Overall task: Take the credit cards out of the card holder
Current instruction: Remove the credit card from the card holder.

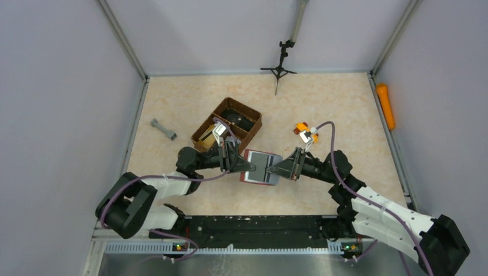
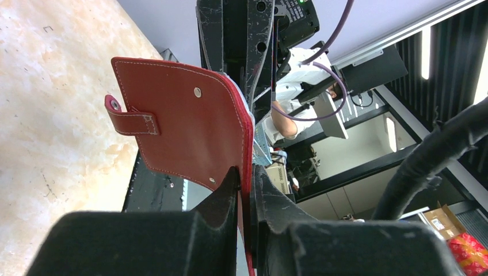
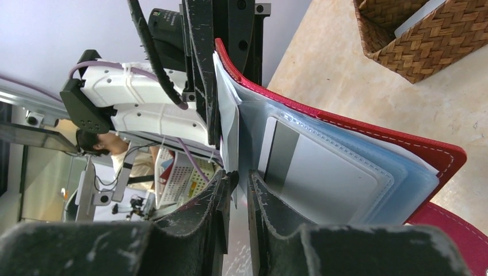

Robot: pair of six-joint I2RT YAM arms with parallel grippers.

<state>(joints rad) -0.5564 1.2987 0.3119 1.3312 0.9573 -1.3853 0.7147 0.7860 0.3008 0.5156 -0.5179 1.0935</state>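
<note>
The dark red card holder (image 1: 260,167) hangs open above the table's middle, between my two grippers. My left gripper (image 2: 244,172) is shut on the edge of its red cover (image 2: 172,115), snap tab pointing left. In the right wrist view, the holder's clear sleeves fan out from the red cover (image 3: 368,129). A silver-grey credit card (image 3: 328,184) with a dark stripe sits in the front sleeve. My right gripper (image 3: 237,175) is at the sleeves' edge, jaws a little apart, with a thin sleeve corner loose in the gap. Other cards are hidden.
A brown woven basket (image 1: 248,112) with items inside stands just behind the left gripper, also seen as a basket (image 3: 426,40) in the right wrist view. A grey dumbbell-shaped piece (image 1: 163,130) lies at the left, a small orange-and-red object (image 1: 305,131) behind the right gripper, and a black tripod (image 1: 280,63) at the back.
</note>
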